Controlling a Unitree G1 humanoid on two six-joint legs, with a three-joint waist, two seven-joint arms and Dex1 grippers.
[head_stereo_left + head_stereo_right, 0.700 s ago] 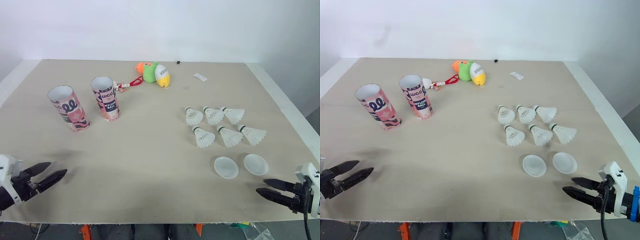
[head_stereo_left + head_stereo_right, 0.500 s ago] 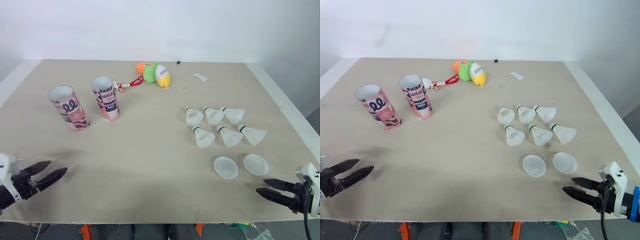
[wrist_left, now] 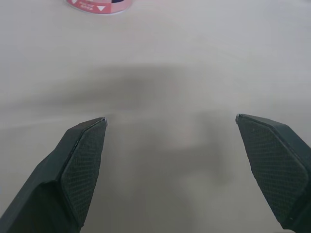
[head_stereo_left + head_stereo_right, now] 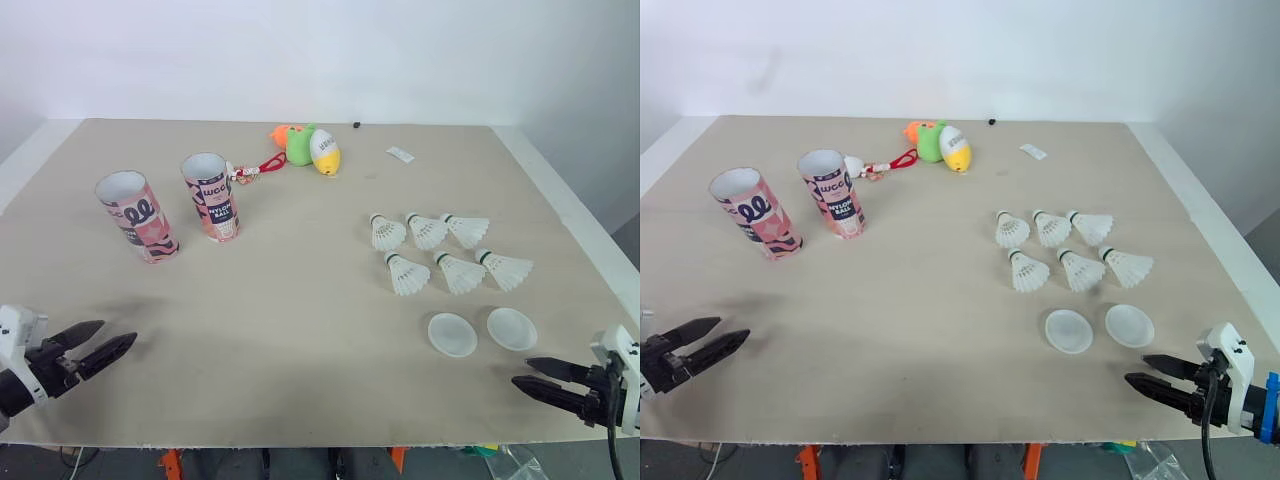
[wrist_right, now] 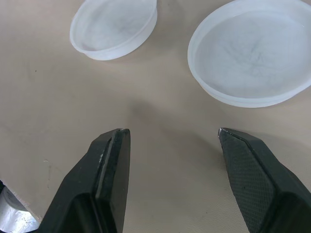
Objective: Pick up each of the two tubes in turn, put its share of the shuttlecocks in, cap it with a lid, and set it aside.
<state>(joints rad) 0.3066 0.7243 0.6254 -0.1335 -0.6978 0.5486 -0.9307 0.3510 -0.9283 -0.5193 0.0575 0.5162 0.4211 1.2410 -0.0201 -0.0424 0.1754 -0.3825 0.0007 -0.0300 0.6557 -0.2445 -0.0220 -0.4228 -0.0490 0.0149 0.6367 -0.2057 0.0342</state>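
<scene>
Two tubes (image 4: 211, 198) upright, six shuttlecocks (image 4: 440, 252), two lids (image 4: 452, 334) on table (image 4: 300, 320). Left hand (image 4: 118, 333), right hand (image 4: 520, 371): wide apart, empty.

You have the tubes (image 4: 210, 196) upright at left; shuttlecocks (image 4: 460, 272) in two rows at right; lids (image 4: 452, 334) just nearer than those; toys (image 4: 310, 147) farthest.

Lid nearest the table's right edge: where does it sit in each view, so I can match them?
Left eye view: the lid lies nearer the robot than the shuttlecocks.
Right eye view: same spot, just beyond the right gripper.
Right wrist view: the larger white disc, past the fingertips.
Left wrist view: faces a pink tube instead.
Shared landmark: the second lid, beside it but apart.
</scene>
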